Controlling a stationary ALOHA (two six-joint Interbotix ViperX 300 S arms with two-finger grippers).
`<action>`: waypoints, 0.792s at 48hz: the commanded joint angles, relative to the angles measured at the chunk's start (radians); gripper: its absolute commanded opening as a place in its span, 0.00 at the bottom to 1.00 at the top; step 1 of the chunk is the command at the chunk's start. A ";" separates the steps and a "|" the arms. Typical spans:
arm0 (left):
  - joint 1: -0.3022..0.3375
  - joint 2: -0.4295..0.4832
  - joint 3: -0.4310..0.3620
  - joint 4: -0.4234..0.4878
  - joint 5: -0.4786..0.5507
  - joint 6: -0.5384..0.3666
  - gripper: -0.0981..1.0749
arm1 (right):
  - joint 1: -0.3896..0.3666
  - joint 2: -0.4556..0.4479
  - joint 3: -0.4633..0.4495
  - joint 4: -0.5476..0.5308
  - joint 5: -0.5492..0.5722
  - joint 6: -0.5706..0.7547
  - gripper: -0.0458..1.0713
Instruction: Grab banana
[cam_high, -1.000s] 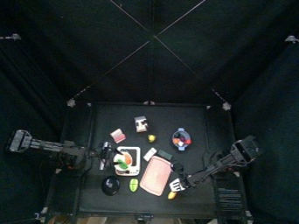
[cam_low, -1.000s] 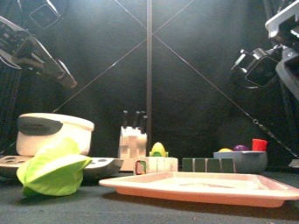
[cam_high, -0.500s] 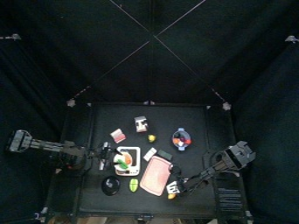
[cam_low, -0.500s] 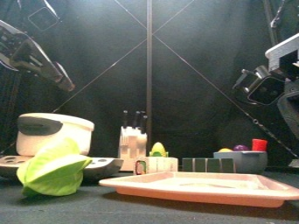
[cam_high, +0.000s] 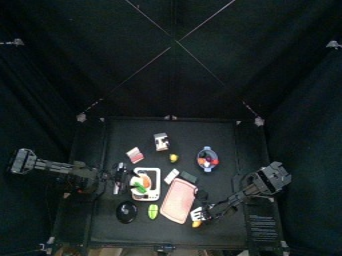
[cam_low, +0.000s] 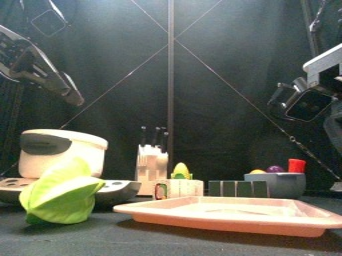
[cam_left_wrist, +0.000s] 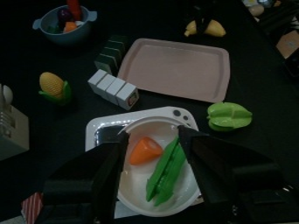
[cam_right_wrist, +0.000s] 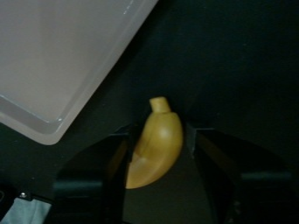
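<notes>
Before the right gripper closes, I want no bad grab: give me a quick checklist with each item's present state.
1. Small yellow curved banana lies between the right gripper jaws: ok.
2. Jaws stand open: ok.
3. Banana is clear of the flat pink plastic tray: ok.
4. Jaws low enough to close around the fruit: cannot tell.
5. Left gripper is away, over the white dish: ok.

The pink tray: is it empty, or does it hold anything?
Empty. The pink tray shows only bare surface in the left wrist view; the banana lies on the black table beside its corner.
</notes>
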 joint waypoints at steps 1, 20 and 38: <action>0.002 0.000 -0.012 -0.002 -0.009 -0.002 0.82 | 0.005 -0.015 -0.009 0.002 0.009 0.002 0.71; 0.002 0.002 -0.009 0.000 -0.011 -0.002 0.82 | 0.000 -0.092 -0.025 -0.040 0.092 0.002 0.51; 0.002 0.000 -0.003 0.000 -0.021 -0.002 0.82 | -0.017 -0.178 -0.031 -0.164 0.147 0.000 0.51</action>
